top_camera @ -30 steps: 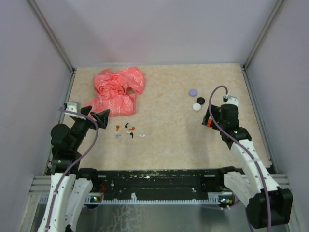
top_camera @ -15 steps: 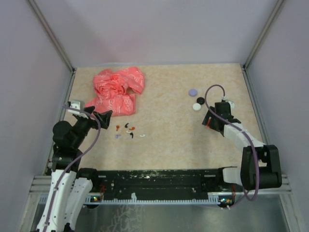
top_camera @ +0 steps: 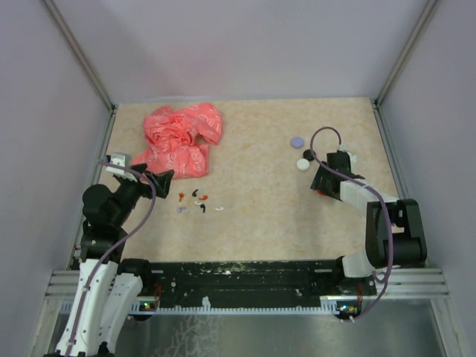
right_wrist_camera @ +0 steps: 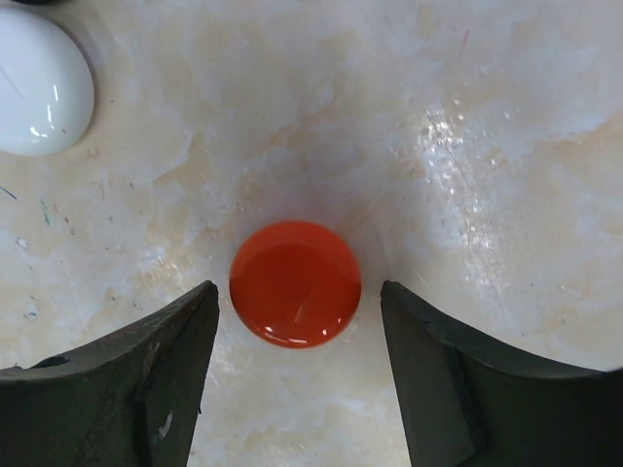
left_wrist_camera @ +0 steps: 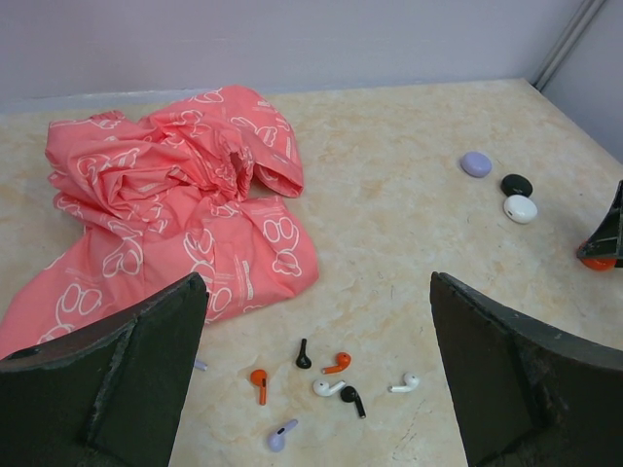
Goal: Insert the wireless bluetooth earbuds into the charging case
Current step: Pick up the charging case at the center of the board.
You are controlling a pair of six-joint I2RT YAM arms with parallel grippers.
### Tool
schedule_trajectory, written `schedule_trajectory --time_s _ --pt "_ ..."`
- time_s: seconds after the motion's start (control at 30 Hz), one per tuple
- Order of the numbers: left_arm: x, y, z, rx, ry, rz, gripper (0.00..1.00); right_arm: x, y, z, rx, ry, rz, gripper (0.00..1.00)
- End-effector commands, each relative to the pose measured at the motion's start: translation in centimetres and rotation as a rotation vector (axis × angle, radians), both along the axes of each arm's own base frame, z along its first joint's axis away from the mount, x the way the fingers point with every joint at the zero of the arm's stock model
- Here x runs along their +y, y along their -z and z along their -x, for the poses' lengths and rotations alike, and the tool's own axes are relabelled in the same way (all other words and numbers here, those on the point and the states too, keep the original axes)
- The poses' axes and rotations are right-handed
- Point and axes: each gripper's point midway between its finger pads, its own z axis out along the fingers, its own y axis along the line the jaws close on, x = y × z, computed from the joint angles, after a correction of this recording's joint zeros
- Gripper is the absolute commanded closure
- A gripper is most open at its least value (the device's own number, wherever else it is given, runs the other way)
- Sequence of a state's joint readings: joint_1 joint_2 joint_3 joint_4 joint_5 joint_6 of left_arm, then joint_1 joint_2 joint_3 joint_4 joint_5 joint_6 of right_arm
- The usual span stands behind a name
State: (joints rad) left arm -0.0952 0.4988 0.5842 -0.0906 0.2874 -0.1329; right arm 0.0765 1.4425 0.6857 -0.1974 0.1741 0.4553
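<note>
The right gripper (right_wrist_camera: 297,304) is hanging straight over the red case (right_wrist_camera: 295,282), and that round case is sitting on the table (top_camera: 260,223) squarely between its two fingers (right_wrist_camera: 146,375). The jaws are standing apart, with a thin strip of bare table showing on each side of the case, so nothing is being gripped. Being round, the case is offering no long axis to line up with; only the centring matters, and it is lying about midway. It looks shut, though from straight above no seam is showing. The white case (right_wrist_camera: 39,83) is lying near, up and to one side, outside the fingers.

The earbuds (left_wrist_camera: 321,381) are lying well apart from this arm, scattered flat on the left side of the table with their stems pointing different ways. They are sitting just ahead of the left gripper (left_wrist_camera: 316,287), which is hovering spread wide and empty beside the cloth (left_wrist_camera: 165,214). So the left arm is by far the nearer to the earbuds, the right to the case.
</note>
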Motion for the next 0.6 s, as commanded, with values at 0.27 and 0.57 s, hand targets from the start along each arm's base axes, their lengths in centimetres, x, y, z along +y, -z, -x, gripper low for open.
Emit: schedule_trajectory --time_s 0.27,0.57 --pt "-0.5 -1.1 0.3 -0.034 0.030 -0.005 0.00 1.1 0.4 -1.7 0.026 -0.075 0.041 0.40" --pt "-1.2 -1.1 0.4 -0.021 0.068 0.012 0.00 1.8 0.4 -1.1 0.050 -0.123 0.098 0.49"
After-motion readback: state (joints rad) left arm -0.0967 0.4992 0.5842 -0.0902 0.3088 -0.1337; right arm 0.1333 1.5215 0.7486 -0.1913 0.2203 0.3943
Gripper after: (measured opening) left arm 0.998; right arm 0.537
